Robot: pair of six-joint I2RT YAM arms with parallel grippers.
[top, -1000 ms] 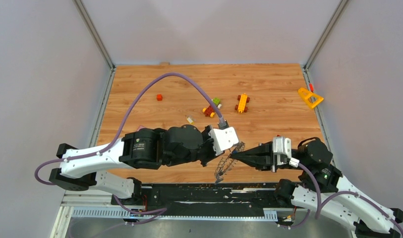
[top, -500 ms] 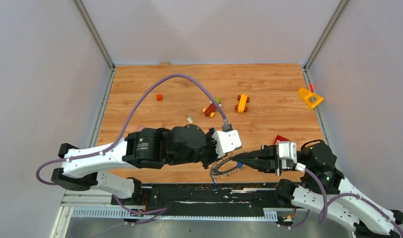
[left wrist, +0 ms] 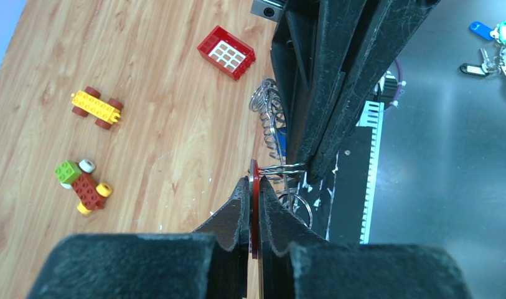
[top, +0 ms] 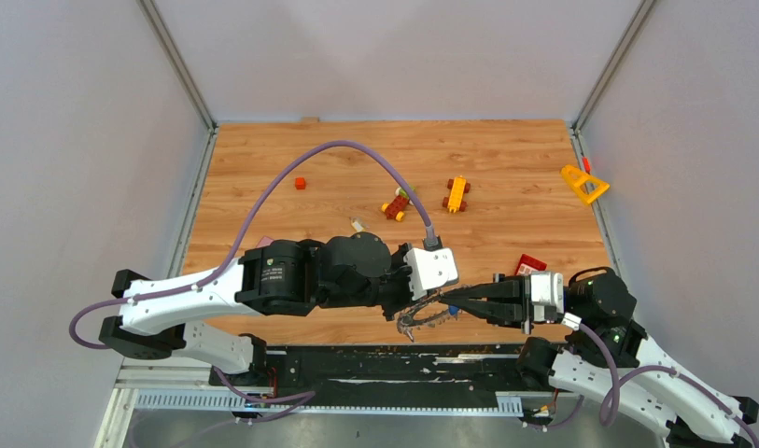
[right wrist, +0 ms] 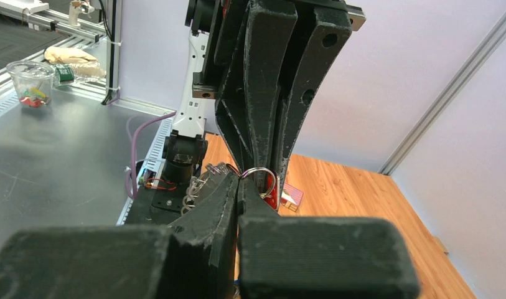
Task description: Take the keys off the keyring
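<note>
**Left claw** (left wrist: pixel 253 187): the jaws are together, clamped on the flat head of a red key (left wrist: pixel 254 218), which the left wrist view shows edge-on between the fingertips.

**Right claw** (right wrist: pixel 239 184): the jaws are together, pinching a wire loop of the keyring (top: pixel 422 315). The two claws meet tip to tip, the left reaching in from the left and the right from the right.

**Keyring**: it hangs between the two claws at the near edge of the bench (top: pixel 506 159), over the wood. Its coiled wire rim runs from the right claw's fingers past the red key. A blue key (top: pixel 453 311) sits just beside the right claw's tips – whether it is on the ring cannot be told.

**Bench, outward from the claws**:
- A red open-topped brick (left wrist: pixel 226 52) lies near the right arm's wrist.
- A yellow block vehicle with brown wheels (left wrist: pixel 96 108) and a red-and-green block vehicle (left wrist: pixel 81 185) stand near each other at mid-bench.
- A small red block (top: pixel 301 183) lies further left – well apart from both.
- A yellow plastic triangle (top: pixel 583 184) rests at the far right edge.
</note>
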